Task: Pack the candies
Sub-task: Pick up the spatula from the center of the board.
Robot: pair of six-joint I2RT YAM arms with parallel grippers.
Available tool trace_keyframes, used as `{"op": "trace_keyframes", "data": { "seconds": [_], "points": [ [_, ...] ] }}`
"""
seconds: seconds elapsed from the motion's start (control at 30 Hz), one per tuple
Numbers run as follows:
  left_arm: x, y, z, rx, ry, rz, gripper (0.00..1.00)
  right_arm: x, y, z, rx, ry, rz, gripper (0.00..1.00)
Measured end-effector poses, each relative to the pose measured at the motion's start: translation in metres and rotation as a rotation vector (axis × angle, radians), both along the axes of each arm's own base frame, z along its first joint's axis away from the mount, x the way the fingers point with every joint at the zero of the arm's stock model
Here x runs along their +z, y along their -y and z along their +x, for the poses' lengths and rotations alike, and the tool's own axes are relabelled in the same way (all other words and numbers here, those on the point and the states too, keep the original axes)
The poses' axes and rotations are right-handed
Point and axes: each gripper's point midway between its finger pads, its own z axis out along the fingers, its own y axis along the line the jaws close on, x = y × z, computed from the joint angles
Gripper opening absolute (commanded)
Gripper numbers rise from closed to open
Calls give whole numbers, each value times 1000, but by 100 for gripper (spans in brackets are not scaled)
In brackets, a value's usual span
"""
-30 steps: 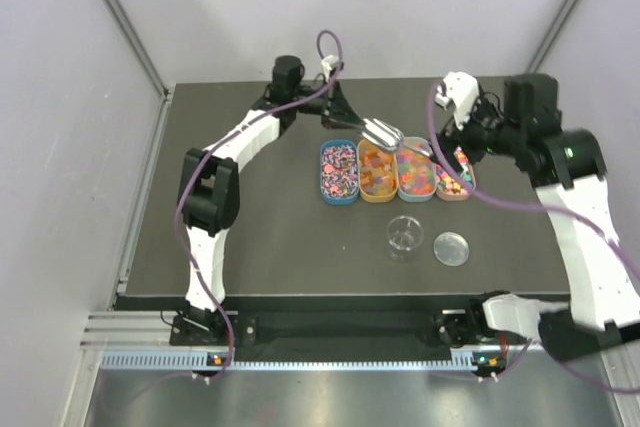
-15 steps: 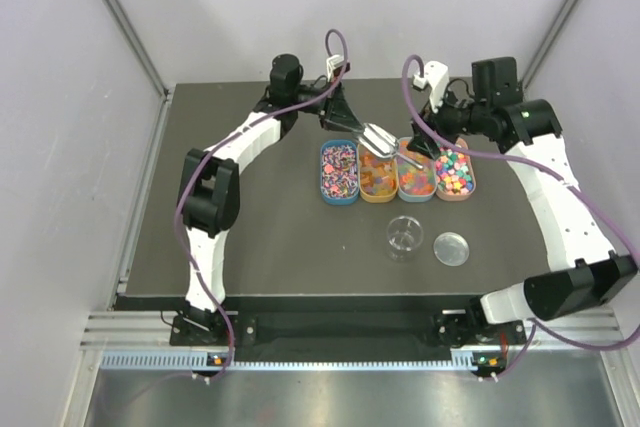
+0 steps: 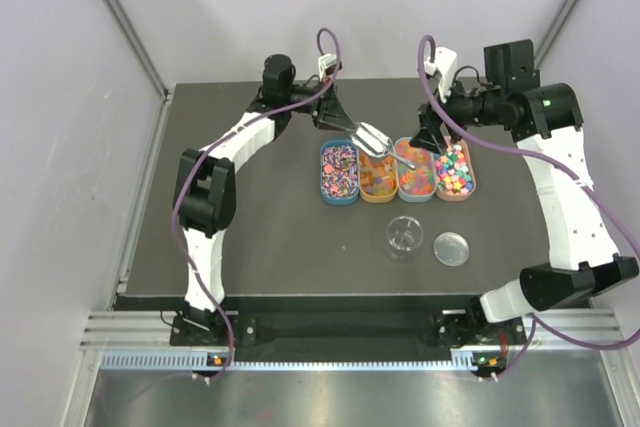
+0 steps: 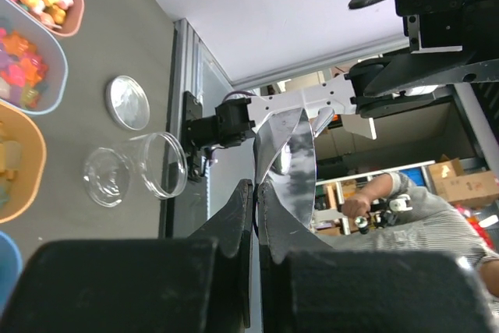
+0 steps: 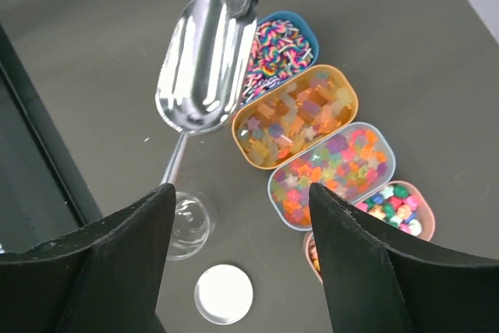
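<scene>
We are finding the small multicoloured candies [image 5: 300,118] lying sorted in a row of four oval plastic trays [image 3: 338,202] at mid-table. The clear round jar [image 3: 403,235] and its loose round lid [image 3: 451,248] are standing just near of them. The left gripper [image 3: 347,124] is clamping the bowl of the silver metal scoop [image 3: 373,137], fingers fully closed on it, and is hanging it above the far ends of the middle trays. The scoop's long axis is running from the bowl at the left to the thin handle, which lies to the right and nearer, pointing toward the right gripper [image 3: 424,143]. That gripper is hovering over the right-hand trays, fingers spread wide, holding and touching nothing. We are judging the right arm the nearer to the handle, with the candies lying directly beneath both grippers. A handover of the scoop looks the likely next step.
</scene>
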Motion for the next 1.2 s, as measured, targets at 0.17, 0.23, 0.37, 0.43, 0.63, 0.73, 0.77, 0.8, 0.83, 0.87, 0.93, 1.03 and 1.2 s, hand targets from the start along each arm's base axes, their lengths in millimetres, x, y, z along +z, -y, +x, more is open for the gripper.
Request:
{"op": "trace_keyframes", "data": {
  "seconds": [0.17,0.23,0.37,0.43,0.63,0.73,0.77,0.8,0.83,0.87,0.93,1.03,1.2],
  "points": [
    [-1,-3,10,14,64,-18,0,-9,0,-12,12,-51,-10,72],
    [-1,-3,13,14,80,-27,0,-13,0,-15,14,-59,-15,72],
    [5,-2,17,9,96,-38,0,-17,2,-16,9,-60,-23,72],
    [18,-2,18,10,140,-54,0,-16,3,-14,3,-40,-22,72],
    [87,-7,13,50,405,-144,0,-7,1,-9,-25,35,20,73],
    [137,-13,13,86,599,-207,0,8,-1,-9,-26,93,50,73],
    [149,-15,13,99,634,-217,0,12,-1,-9,-28,107,54,72],
    [163,-18,13,116,684,-229,0,16,0,-9,-30,118,57,72],
    [174,-21,15,143,739,-240,0,19,0,-9,-35,130,61,73],
    [180,-23,20,184,772,-238,0,22,0,-8,-40,142,63,73],
    [187,-26,39,297,830,-197,0,27,2,-7,-49,167,68,73],
    [171,-32,75,470,918,-55,0,30,5,-14,-63,198,76,73],
    [79,-38,98,508,799,218,0,41,9,-29,-77,243,109,72]
  ]
}}
